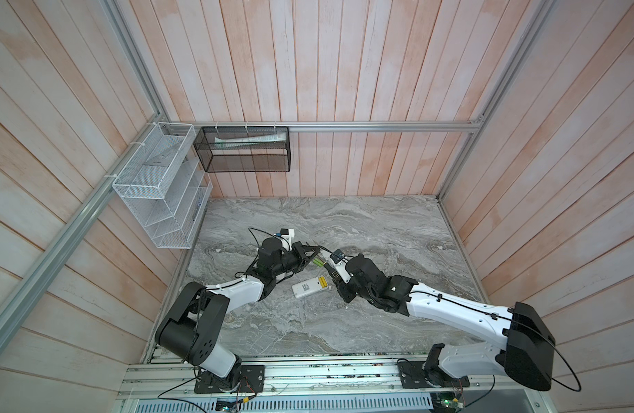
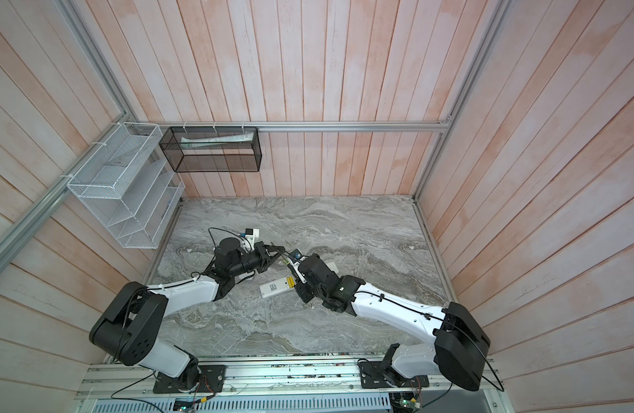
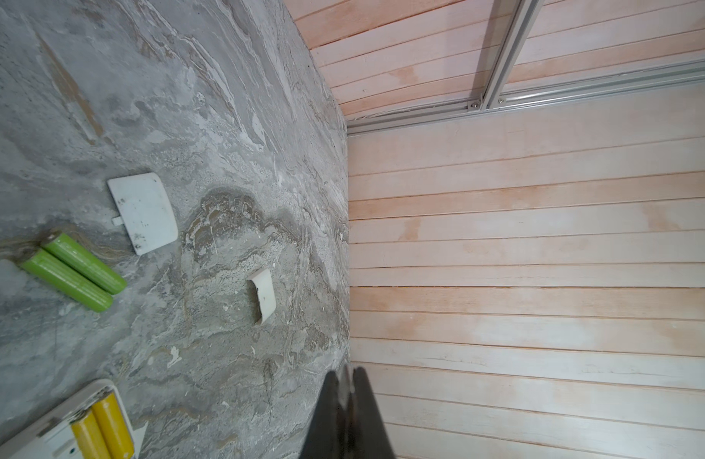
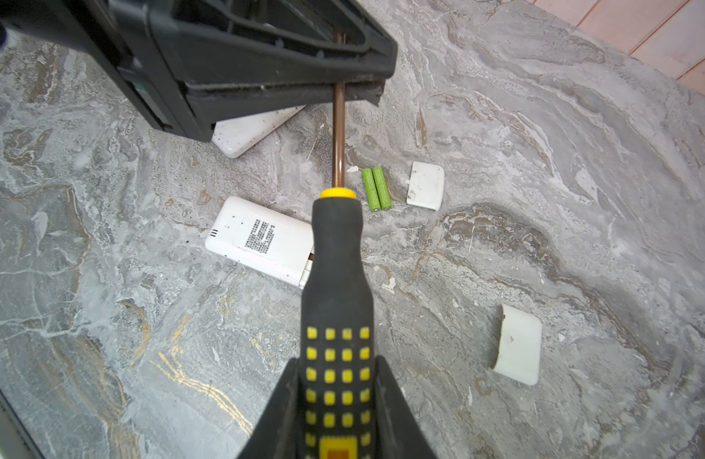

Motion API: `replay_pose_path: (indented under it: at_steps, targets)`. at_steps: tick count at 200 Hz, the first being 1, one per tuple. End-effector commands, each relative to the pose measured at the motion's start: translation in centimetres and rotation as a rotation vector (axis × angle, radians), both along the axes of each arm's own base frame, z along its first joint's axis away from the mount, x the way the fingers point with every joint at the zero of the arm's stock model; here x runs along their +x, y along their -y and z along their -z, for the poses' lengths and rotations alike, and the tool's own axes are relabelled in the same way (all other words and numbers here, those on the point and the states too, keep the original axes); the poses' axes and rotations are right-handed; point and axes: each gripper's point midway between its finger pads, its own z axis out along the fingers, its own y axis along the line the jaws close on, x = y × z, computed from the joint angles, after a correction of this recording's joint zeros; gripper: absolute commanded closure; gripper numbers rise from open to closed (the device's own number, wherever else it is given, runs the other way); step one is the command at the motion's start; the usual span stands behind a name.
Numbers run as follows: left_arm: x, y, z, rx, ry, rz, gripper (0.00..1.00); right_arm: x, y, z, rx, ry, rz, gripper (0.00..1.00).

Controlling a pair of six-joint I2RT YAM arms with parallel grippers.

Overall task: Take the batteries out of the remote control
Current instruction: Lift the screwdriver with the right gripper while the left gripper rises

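Two lime green batteries (image 3: 74,272) (image 4: 376,188) lie side by side on the marble table. Two yellow batteries (image 3: 102,431) (image 1: 322,282) sit in the open compartment of the white remote control (image 4: 263,238) (image 1: 306,288), which lies face down. My right gripper (image 4: 337,365) is shut on the black-and-yellow handle of a screwdriver (image 4: 335,278), held above the remote. My left gripper (image 4: 339,89) (image 3: 345,371) is shut on the screwdriver's copper shaft, just past the green batteries.
A white battery cover (image 4: 425,190) (image 3: 143,212) lies beside the green batteries, and a second cover (image 4: 518,343) (image 3: 263,294) lies further off. Another white remote (image 4: 251,131) is partly hidden under my left gripper. Wire baskets (image 1: 244,150) hang on the back and left walls.
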Motion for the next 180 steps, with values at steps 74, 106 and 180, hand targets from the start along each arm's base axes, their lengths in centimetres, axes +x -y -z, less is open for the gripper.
replay_pose_path:
  at_steps: [74,106,180]
  targets:
    - [-0.8,-2.7,-2.4,-0.185,-0.061,-0.096,1.0,-0.1,-0.8,-7.4,0.191,0.207,-0.12,0.2]
    - [-1.0,-3.3,-3.0,-0.262,-0.079,-0.113,1.0,0.5,0.4,-8.6,0.224,0.187,-0.109,0.19]
    - [-1.3,-3.6,-2.2,-0.337,-0.176,-0.13,1.0,0.1,-0.4,-7.4,0.229,0.112,-0.181,0.27]
